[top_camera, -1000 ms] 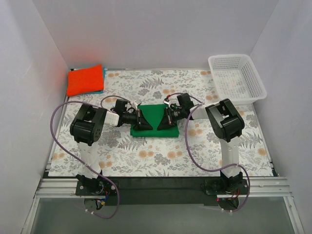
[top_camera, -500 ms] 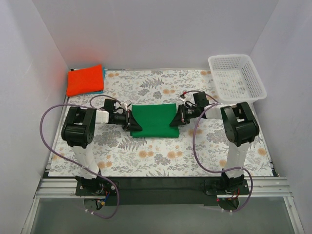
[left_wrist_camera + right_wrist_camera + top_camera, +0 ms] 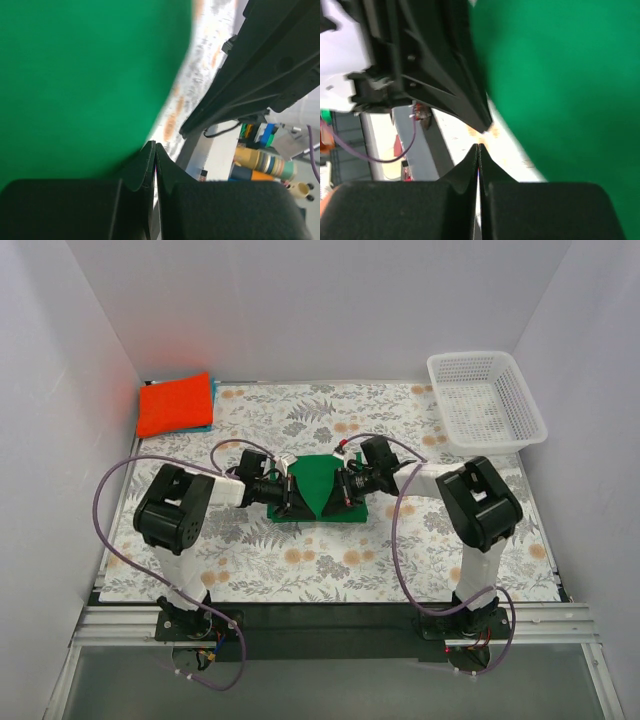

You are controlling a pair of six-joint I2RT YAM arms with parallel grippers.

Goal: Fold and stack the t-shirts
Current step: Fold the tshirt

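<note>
Green cloth (image 3: 316,488) lying centre of the mat (image 3: 250,560), getting pinched from both sides: left gripper (image 3: 290,496) and right gripper (image 3: 338,490) each looking clamped shut on a side edge, pointing nose to nose over its middle, neither arm nearer, fold line probably running front-to-back.
</note>
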